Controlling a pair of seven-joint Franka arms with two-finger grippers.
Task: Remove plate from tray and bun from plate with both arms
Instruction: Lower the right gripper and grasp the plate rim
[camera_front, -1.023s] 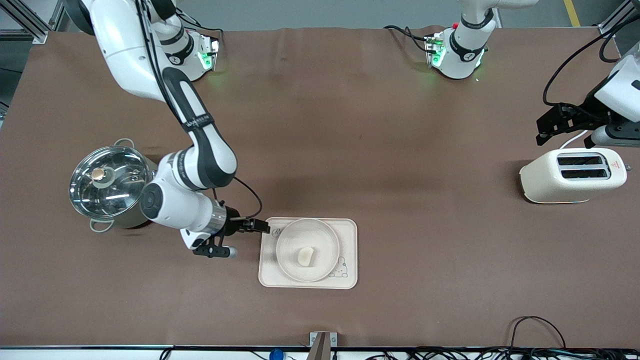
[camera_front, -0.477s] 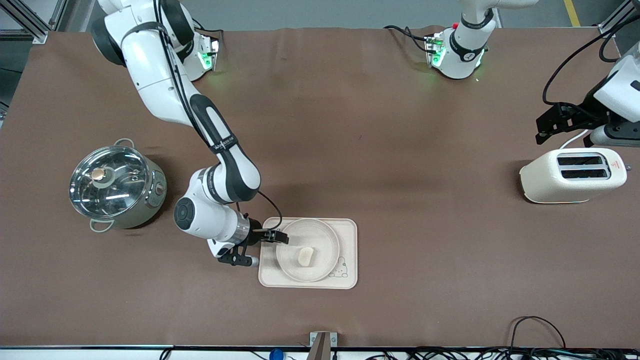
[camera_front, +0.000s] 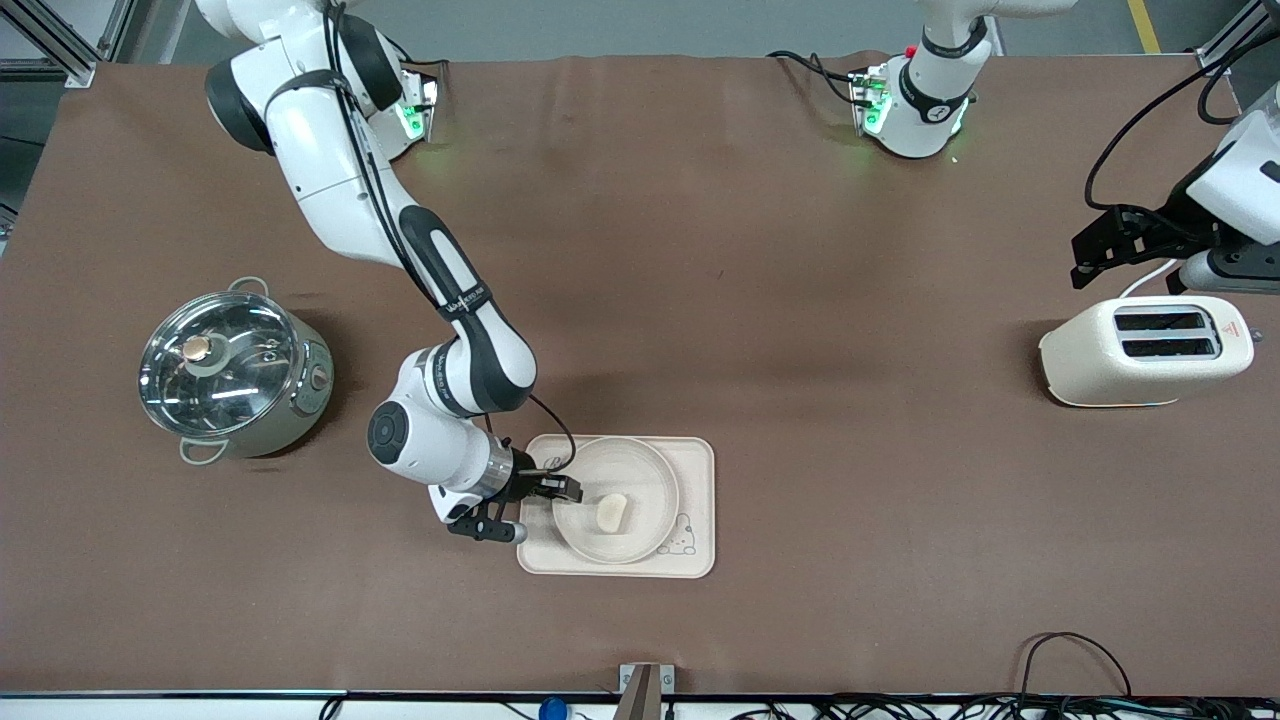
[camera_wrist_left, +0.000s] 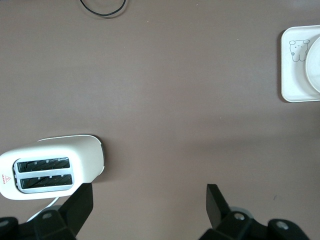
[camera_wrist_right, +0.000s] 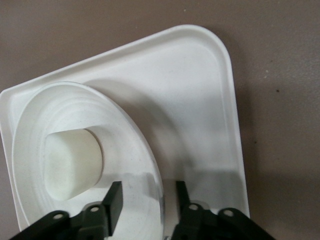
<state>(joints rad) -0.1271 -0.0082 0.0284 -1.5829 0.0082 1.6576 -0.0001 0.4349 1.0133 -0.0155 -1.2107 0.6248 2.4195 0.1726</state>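
On the tray, the plate holding the bun has the right gripper parted astride its rim, so pinch squarely, lift level; the left gripper waits spread above the toaster.

Matt brown table; shiny metal pot; glossy cream toaster
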